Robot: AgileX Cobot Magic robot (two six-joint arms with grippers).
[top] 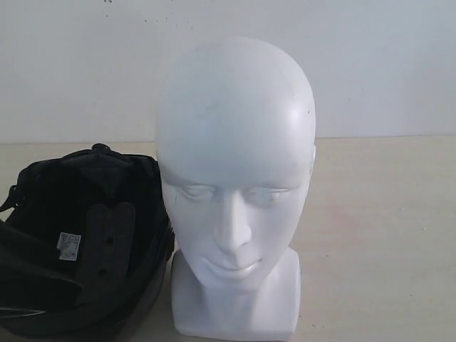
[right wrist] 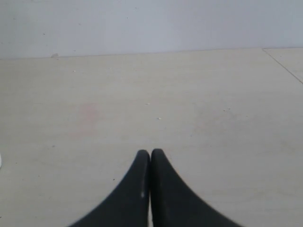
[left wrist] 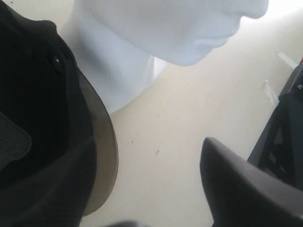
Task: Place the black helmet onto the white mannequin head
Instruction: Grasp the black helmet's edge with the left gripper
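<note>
one black helmet (top: 78, 242), with one smoky visor (left wrist: 103, 156) and one small white label (top: 69, 246) in its lining. one white mannequin head (top: 235, 142). one worktop (top: 377, 235) under both. two grippers total, the left gripper (left wrist: 165, 182) and the right gripper (right wrist: 150, 155). two fingers (right wrist: 137, 189) show on the right one, only one clearly on the left.

glossy white mannequin head (top: 235, 142) — matte black helmet (top: 82, 246)

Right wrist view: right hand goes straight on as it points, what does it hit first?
Path looks free: the shut right hand points across bare table, with only the white wall beyond. If it tilts down, the table comes first; depth is unclear.
</note>
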